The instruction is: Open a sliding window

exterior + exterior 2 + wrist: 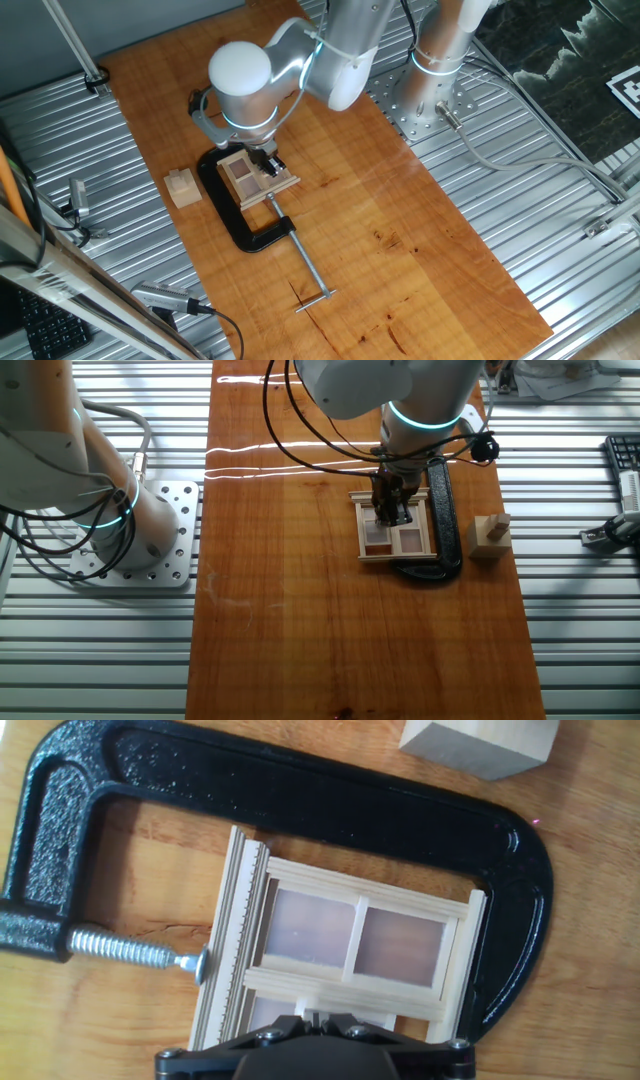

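The sliding window [350, 945] is a small light-wood frame with crossbars and brownish panes, lying flat on the wooden table. It is held in the mouth of a black C-clamp [300, 790]. It also shows in one fixed view [252, 178] and in the other fixed view [398, 538]. My gripper [315, 1017] points straight down onto the window's sash, and its fingers are closed together with only a thin slit between them. I cannot tell whether a small tab sits in that slit. The gripper also shows in the fixed views [265, 158] [392, 515].
The clamp [235, 225] [445, 520] has a long steel screw with a T-handle [305, 268] reaching toward the table's front. A wooden block with a small raised piece on top stands just beside the clamp. The arm's grey base plate [420, 100] is at the table's edge.
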